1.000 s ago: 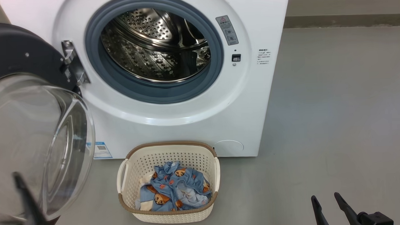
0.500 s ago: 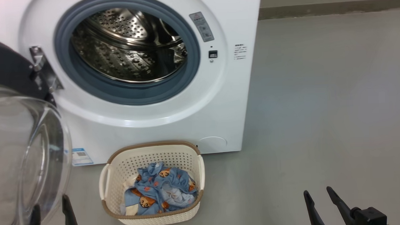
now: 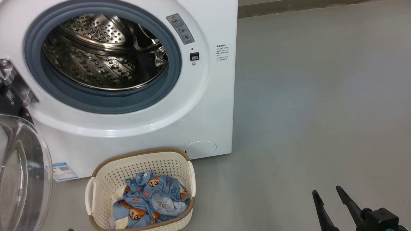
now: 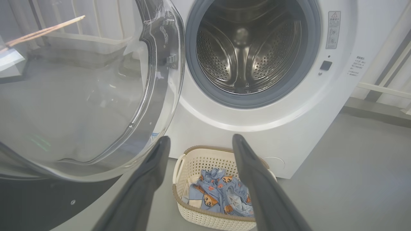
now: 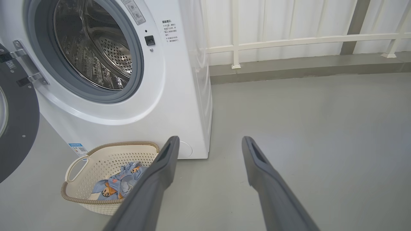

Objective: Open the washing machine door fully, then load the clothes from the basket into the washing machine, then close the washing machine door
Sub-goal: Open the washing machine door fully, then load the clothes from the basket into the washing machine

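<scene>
Since the soft light-blue bear-printed clothes [image 3: 148,199] lie crumpled in the small cream perforated plastic basket [image 3: 142,167] on the floor before the white front-loading washing machine [image 3: 205,105], we judge them light and limp; pinch a raised fold. The left tool [image 4: 200,138] and right tool [image 5: 210,138]: fingers apart, empty.

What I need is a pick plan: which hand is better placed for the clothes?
Probably left: the open left hand points at the clothes in the basket; the open right hand hangs over floor off to the right.
</scene>
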{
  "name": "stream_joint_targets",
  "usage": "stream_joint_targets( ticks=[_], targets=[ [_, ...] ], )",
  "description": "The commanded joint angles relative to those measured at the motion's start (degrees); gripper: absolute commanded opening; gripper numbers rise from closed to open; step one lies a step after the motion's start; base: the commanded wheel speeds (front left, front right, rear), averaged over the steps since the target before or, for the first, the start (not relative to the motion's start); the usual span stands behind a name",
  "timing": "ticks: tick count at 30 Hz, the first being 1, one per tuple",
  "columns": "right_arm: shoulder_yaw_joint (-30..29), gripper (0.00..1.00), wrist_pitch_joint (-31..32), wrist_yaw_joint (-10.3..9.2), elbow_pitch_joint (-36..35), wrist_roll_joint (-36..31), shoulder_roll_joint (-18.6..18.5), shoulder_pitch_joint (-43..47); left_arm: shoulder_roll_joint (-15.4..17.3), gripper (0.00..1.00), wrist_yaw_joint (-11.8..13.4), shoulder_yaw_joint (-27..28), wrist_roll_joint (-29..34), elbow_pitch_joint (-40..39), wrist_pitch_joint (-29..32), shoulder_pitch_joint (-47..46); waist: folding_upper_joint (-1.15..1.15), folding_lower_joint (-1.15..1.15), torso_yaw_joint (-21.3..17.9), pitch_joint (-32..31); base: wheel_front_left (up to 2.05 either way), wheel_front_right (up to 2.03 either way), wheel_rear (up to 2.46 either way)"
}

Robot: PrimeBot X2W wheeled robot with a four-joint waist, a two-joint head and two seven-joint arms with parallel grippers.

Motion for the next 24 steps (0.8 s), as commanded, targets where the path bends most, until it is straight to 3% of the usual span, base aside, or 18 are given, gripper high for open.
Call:
stream_joint_targets(
  ticks=[1, 24],
  targets=[
    [1.66, 1.00, -0.69, 0.09, -1.60, 0.05, -0.99, -1.70, 0.09, 1.00, -0.31, 2.14, 0.83, -0.64, -0.51, -0.28, 0.00, 0.00, -0.20, -0.12, 0.00, 0.00, 0.00],
    [0.85, 1.00, -0.69, 0.09, -1.73, -0.10, -1.20, -1.45, -0.37, 1.00, 0.38, 2.81, 1.34, 1.62, -0.52, 0.57, 0.00, 0.00, 0.27, -0.58, 0.00, 0.00, 0.00]
  ],
)
